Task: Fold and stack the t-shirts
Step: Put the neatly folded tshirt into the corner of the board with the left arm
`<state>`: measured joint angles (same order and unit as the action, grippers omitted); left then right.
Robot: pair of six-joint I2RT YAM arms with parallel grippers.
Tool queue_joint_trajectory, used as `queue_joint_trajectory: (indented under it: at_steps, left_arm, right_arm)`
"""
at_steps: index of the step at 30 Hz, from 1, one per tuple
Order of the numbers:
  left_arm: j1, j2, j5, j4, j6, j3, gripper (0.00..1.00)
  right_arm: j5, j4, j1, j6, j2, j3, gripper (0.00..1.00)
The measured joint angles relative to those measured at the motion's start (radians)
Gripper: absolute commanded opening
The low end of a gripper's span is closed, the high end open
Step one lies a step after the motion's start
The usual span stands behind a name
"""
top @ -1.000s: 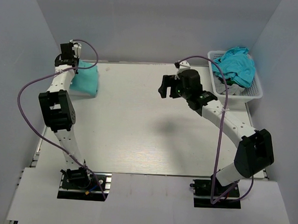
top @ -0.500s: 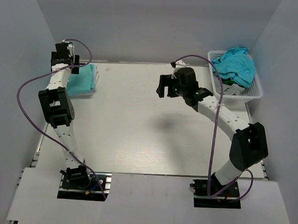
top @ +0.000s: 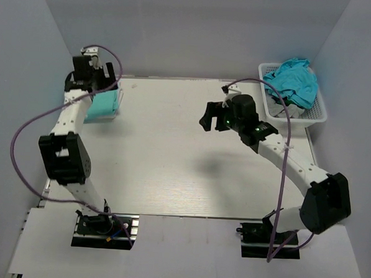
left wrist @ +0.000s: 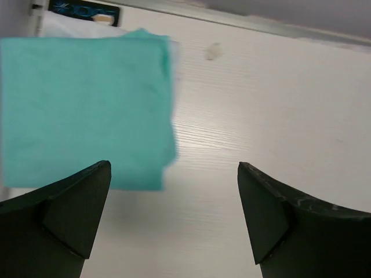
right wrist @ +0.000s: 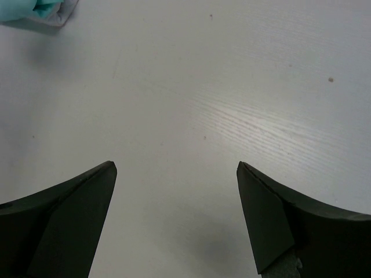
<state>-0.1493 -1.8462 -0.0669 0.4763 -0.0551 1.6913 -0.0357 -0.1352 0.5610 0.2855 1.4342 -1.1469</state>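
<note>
Robot test cell, most likely a lab
Two arms (top: 278, 150) are bolted at the near edge of a bare pale table (top: 166, 156), plain grey walls (top: 191, 33) box it in on three sides, and a white basket (top: 317, 115) of shirts (top: 294, 79) is the only household touch

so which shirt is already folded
The mint green shirt at the far left of the table, lying flat as a neat square. The turquoise shirt is bunched up in the basket.
</note>
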Motion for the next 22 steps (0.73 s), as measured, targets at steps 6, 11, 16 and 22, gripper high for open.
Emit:
queue_joint_trajectory:
  at_steps: [6, 11, 16, 22]
  left_arm:
    - [0.261, 0.389, -0.018, -0.097, -0.186, -0.453, 1.00]
    - [0.491, 0.576, -0.003, -0.110, -0.309, -0.695, 1.00]
    - [0.567, 0.662, 0.095, -0.043, -0.371, -0.780, 1.00]
    - [0.596, 0.713, 0.191, -0.008, -0.404, -0.777, 1.00]
  right_arm:
    - [0.022, 0.008, -0.030, 0.045, -0.232, 0.261, 0.90]
    - [0.084, -0.031, -0.062, 0.102, -0.448, 0.478, 0.90]
    - [0.104, -0.079, -0.066, 0.153, -0.616, 0.620, 0.90]
    - [0.104, -0.051, -0.066, 0.171, -0.698, 0.661, 0.90]
